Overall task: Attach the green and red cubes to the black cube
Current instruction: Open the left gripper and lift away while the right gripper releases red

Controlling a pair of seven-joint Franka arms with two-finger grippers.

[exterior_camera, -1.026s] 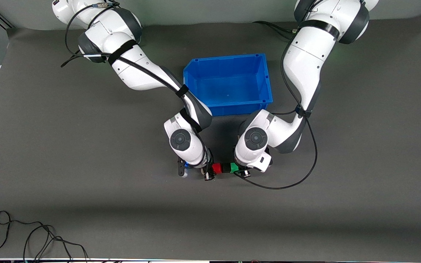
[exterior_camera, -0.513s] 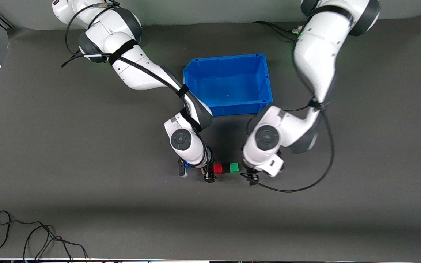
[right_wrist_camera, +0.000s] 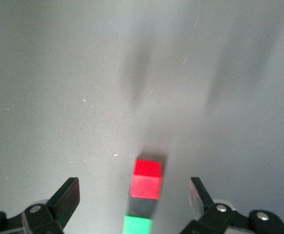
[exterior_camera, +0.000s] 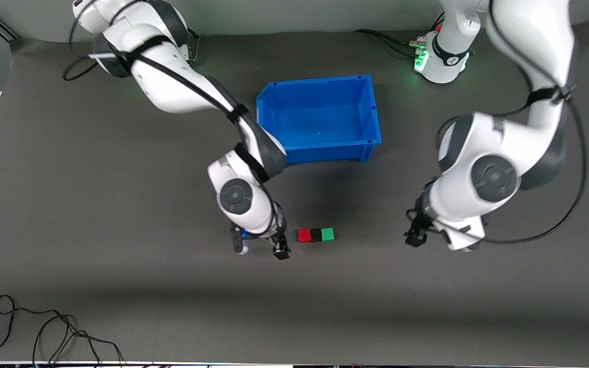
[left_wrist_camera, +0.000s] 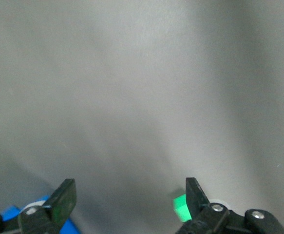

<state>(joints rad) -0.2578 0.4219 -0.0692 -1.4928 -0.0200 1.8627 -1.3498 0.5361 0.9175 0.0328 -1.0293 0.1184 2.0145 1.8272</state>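
Looks done, or nearly: red cube [exterior_camera: 304, 235], black cube [exterior_camera: 316, 235] and green cube [exterior_camera: 327, 234] sit in one touching row – black in the middle – around mid-table, somewhat toward the edge nearest the front camera. Right gripper [exterior_camera: 257, 249] hangs just beside the red end, fingers spread, empty. Left gripper [exterior_camera: 413, 236] is well apart toward the left arm's end, fingers apart too, holding nothing. Whether the joins actually hold can't be told.
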